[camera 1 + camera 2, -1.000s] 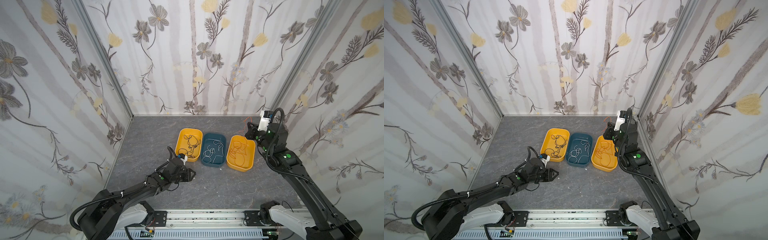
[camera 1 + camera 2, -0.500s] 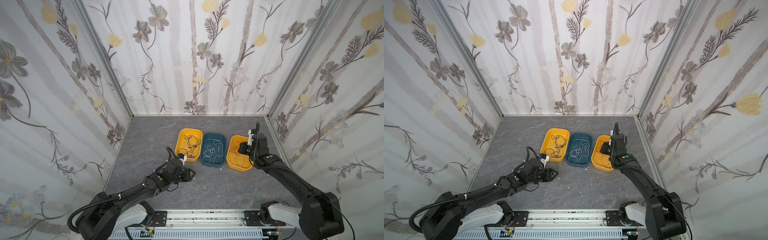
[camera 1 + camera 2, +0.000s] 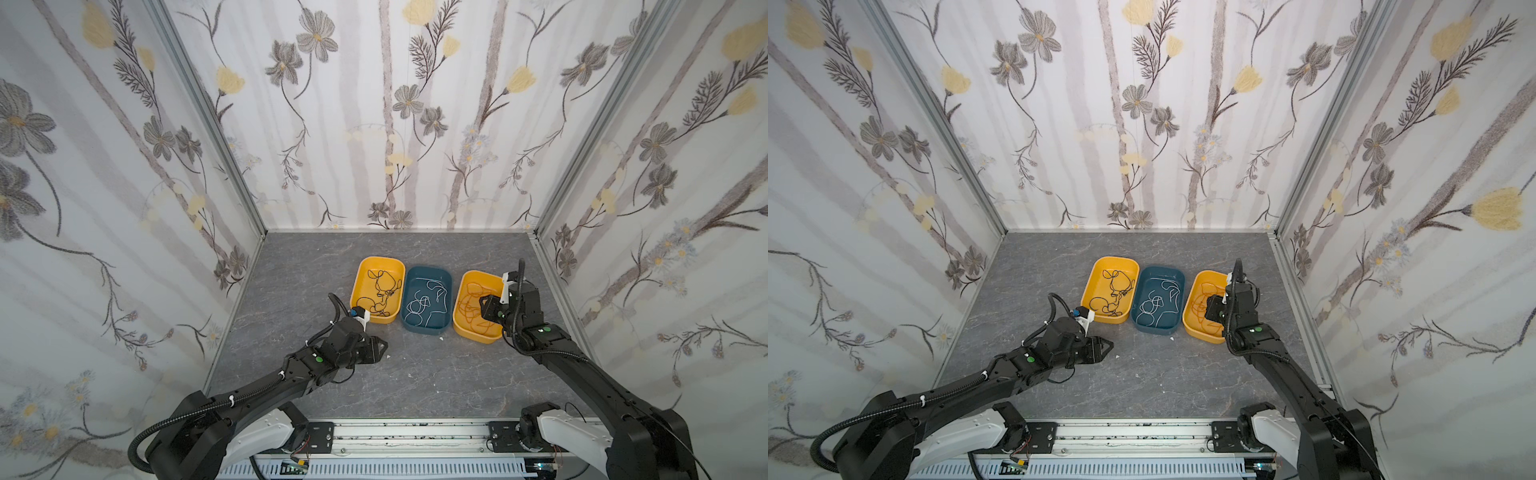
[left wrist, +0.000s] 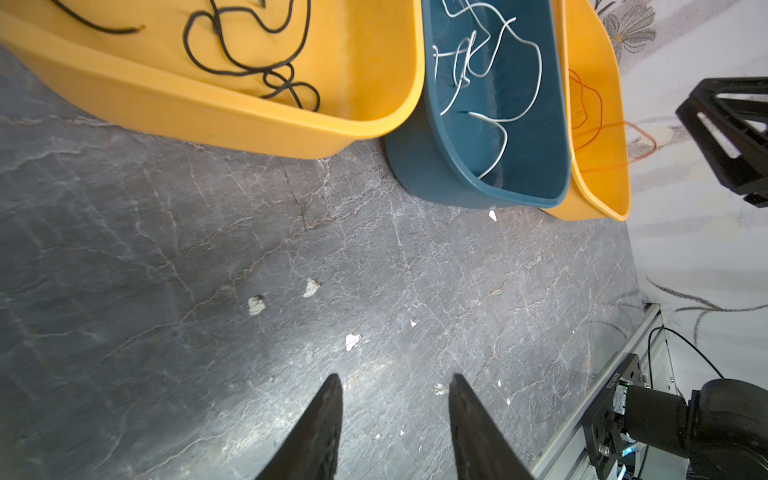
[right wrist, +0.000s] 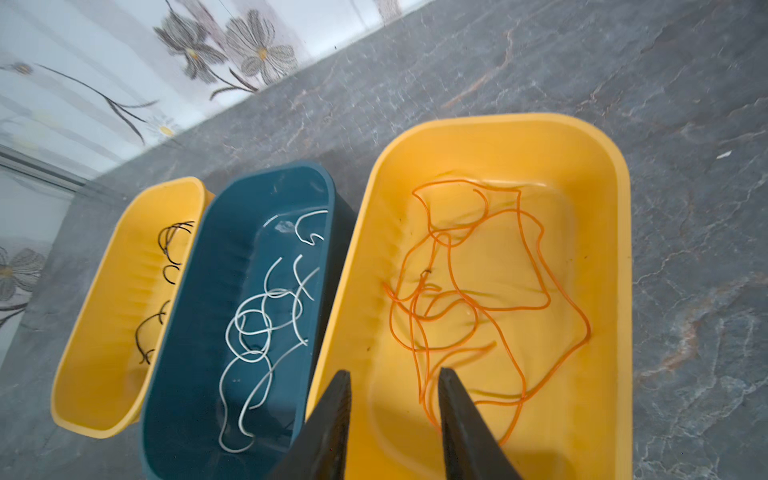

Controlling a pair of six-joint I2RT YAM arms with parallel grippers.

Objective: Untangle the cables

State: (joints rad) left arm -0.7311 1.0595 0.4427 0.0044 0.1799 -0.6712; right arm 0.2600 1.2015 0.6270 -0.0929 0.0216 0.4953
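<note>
Though each colour lies in loose loops over itself, the cables are sorted one colour to a tray. The white cables (image 5: 266, 332) curl on the floor of the blue tray (image 3: 424, 330). The orange cables (image 5: 478, 299) sprawl in the yellow tray (image 5: 498, 145) just beside the blue tray on the right arm's side. The black cables (image 4: 249, 54) lie in the second yellow tray (image 4: 249, 120), just beside the blue tray's opposite long wall.

The right end effector (image 5: 392, 374) hovers above the orange cables — its jaws stand partly apart and grip nothing, though one orange strand on the tray floor shows in the gap close to a finger. The left end effector (image 4: 395, 378) hangs low over the bare bench (image 4: 166, 249), nearer the robot's base than the blue tray and off toward the black cables' side — jaws likewise parted and empty. Small white flecks (image 4: 256, 305) dot the bench between it and the blue tray.
</note>
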